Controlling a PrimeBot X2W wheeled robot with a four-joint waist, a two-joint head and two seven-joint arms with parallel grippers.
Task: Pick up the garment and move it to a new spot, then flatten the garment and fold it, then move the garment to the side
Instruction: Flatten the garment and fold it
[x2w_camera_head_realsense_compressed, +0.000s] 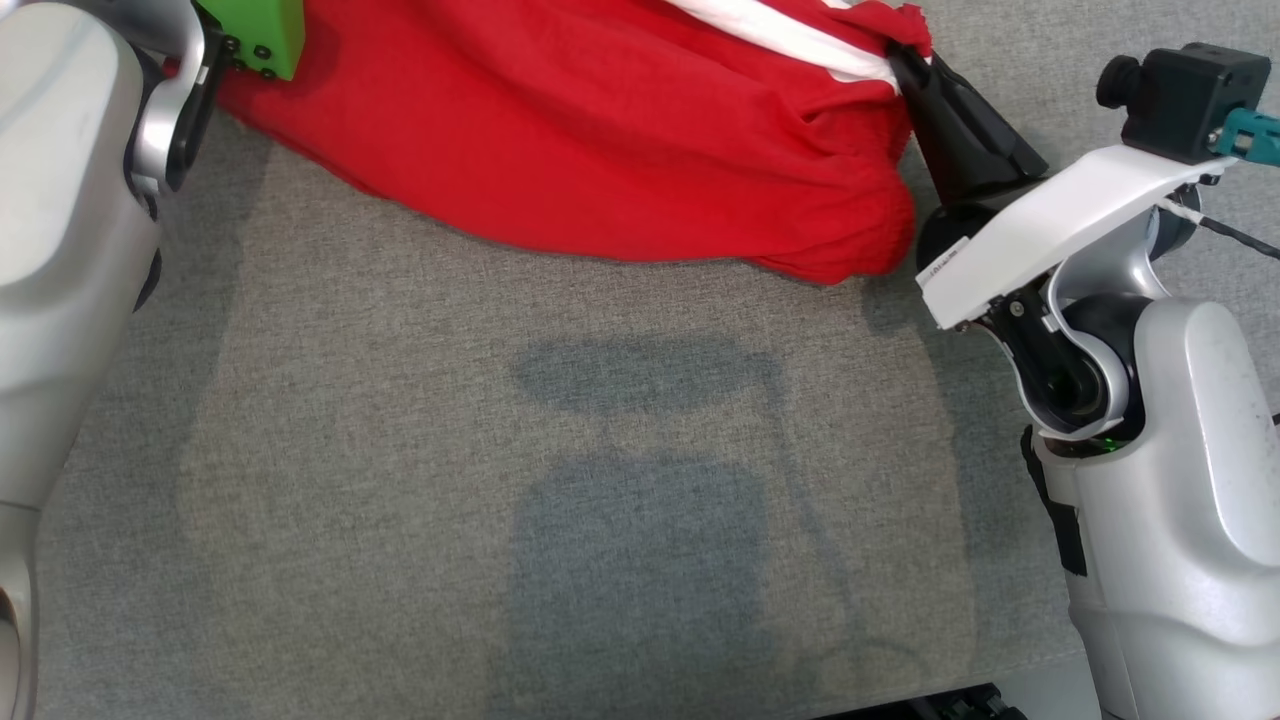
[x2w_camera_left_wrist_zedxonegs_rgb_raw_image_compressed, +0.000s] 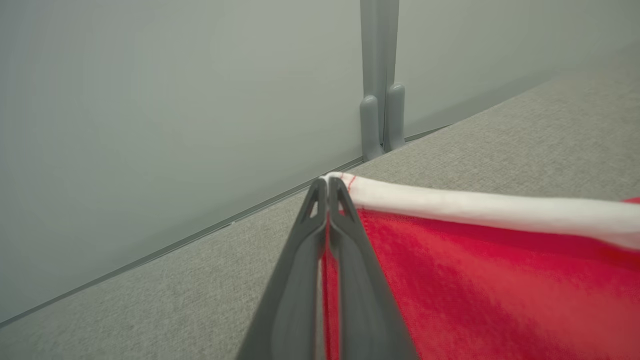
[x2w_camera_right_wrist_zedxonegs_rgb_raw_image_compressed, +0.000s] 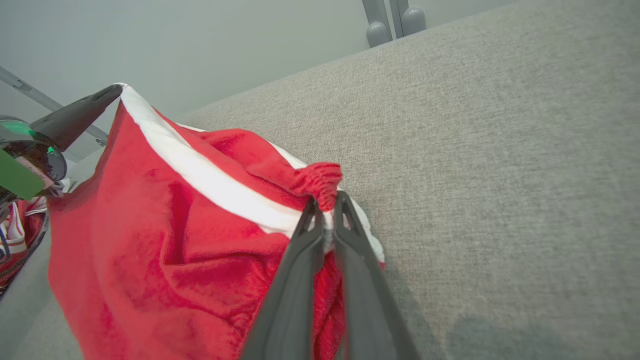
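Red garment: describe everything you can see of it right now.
The red garment is soft, fleecy-looking cloth with a white band along one edge and a gathered red hem. It is unfolded, crumpled, held stretched between both grippers, sagging so its lower folds seem to rest on the grey fabric surface. The left gripper is shut on the band's end; the right gripper is shut on the edge beside the gathered hem.

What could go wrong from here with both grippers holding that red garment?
The left gripper pinches just the corner of the white band, so the garment might slip free under tension. The right gripper clamps a bunched fold, so it may land creased, not flat.
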